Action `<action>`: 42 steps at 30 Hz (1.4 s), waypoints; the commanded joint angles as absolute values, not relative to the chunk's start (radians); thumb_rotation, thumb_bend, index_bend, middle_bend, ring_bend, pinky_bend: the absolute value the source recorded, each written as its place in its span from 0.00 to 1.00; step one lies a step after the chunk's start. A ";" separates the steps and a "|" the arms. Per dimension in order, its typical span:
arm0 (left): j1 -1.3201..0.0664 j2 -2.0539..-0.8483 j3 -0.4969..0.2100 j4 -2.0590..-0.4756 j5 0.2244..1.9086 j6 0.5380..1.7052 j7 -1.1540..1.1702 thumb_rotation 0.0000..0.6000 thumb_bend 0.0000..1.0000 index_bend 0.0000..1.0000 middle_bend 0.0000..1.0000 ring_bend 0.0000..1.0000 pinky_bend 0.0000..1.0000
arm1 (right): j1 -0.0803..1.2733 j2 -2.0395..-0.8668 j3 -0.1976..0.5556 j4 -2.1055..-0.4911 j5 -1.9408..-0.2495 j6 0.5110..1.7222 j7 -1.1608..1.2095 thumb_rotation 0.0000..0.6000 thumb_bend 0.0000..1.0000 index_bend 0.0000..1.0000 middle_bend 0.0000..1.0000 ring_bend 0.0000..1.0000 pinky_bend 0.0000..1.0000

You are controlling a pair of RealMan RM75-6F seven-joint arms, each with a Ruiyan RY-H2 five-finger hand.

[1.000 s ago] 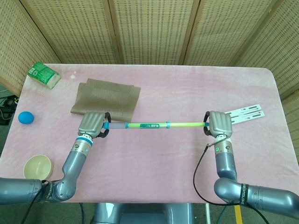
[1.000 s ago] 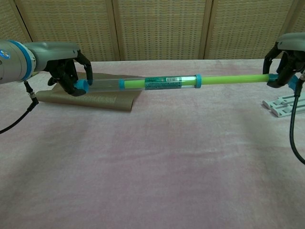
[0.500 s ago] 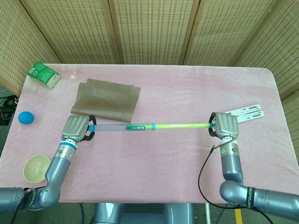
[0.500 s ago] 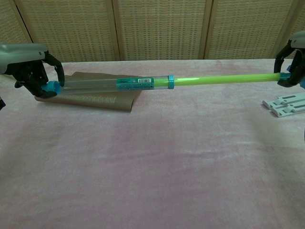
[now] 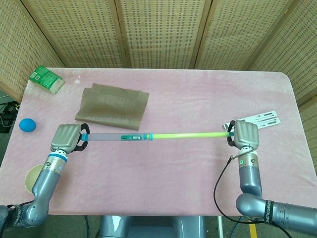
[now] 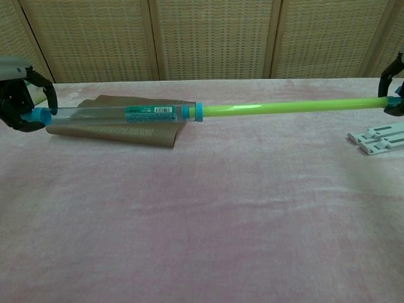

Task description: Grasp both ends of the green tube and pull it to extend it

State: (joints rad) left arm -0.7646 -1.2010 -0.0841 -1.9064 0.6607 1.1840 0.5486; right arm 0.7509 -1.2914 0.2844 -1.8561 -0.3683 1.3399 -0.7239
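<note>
One teal label on the green tube (image 5: pixel 148 135) is too small to read; stretched across mid-frame, its ends sit clamped in the left hand (image 5: pixel 67 137) and right hand (image 5: pixel 245 134)

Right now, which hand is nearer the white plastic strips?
Right. The right hand grips the green tube right beside the white plastic strips; the left hand holds the far end across the table.

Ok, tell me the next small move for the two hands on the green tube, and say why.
Probably a little more outward pull, hands moving apart along the tube's line. The left hand grips the blue-capped end and the right hand the far end of the green tube, which is held level above the table. Whether any travel remains, I cannot tell.
</note>
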 commanded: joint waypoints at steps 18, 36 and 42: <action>-0.740 -1.186 -0.091 -1.916 0.692 1.175 0.556 1.00 0.42 0.46 0.85 0.77 0.69 | 0.727 -1.256 0.279 -1.860 -0.365 1.311 -0.708 1.00 0.61 0.76 1.00 1.00 0.80; -0.733 -1.106 -0.061 -1.985 0.683 1.124 0.588 1.00 0.03 0.00 0.00 0.00 0.09 | 0.731 -1.190 0.226 -1.883 -0.301 1.243 -0.766 1.00 0.21 0.16 0.03 0.09 0.14; -0.649 -1.059 -0.075 -2.013 0.848 1.194 0.434 1.00 0.04 0.00 0.00 0.00 0.05 | 0.662 -1.155 0.195 -1.906 -0.449 1.251 -0.655 1.00 0.21 0.15 0.00 0.02 0.07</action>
State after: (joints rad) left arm -0.6920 -1.0849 -0.0666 -1.9971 0.7753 1.1550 0.5011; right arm 0.6966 -1.1732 0.2121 -1.8928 -0.3836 1.2446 -0.7044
